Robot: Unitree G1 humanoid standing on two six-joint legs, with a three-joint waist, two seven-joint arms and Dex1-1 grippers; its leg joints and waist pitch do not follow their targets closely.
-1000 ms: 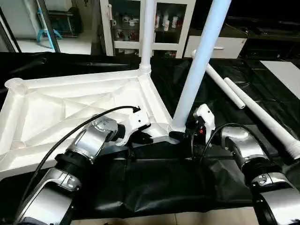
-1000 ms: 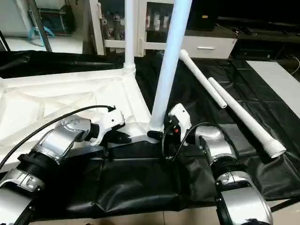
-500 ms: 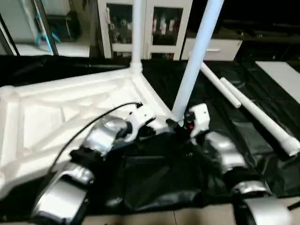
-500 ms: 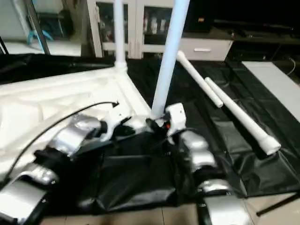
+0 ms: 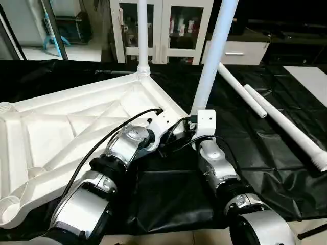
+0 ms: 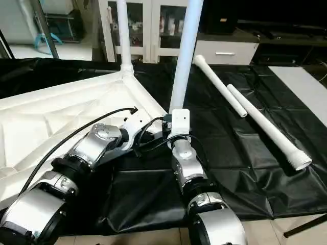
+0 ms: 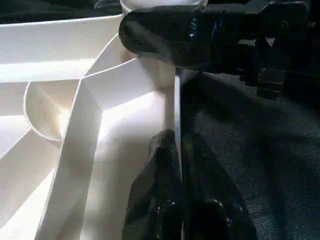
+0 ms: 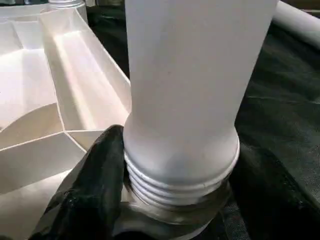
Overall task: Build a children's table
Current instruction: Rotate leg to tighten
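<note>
Since the earlier frame, both forearms have been swung inward and are now seen closer together at the near corner of the table top [image 5: 61, 127], and the right gripper [image 8: 165, 200] has been turned about the base of the near leg [image 5: 212, 56]. Its black fingers [image 8: 95, 185] are spread around the leg's threaded end, one on each side of the ribbed collar, where the leg stands upright in the corner socket. The left gripper [image 7: 177, 165] is pressed together on the thin edge wall of the table top, just beside that same corner; its fingers [image 7: 160, 175] are seen pinching the white rim from both sides. The table top is laid upside down on a black sheet [image 5: 255, 148], with its ribbed, cross-braced underside facing up. A second leg [image 5: 142, 35] is already stood upright in the far corner socket. Two loose legs [image 5: 278, 122] are laid side by side on the black sheet, well apart from the right arm. A white cabinet [image 5: 163, 25] with glass doors is seen behind the work.
</note>
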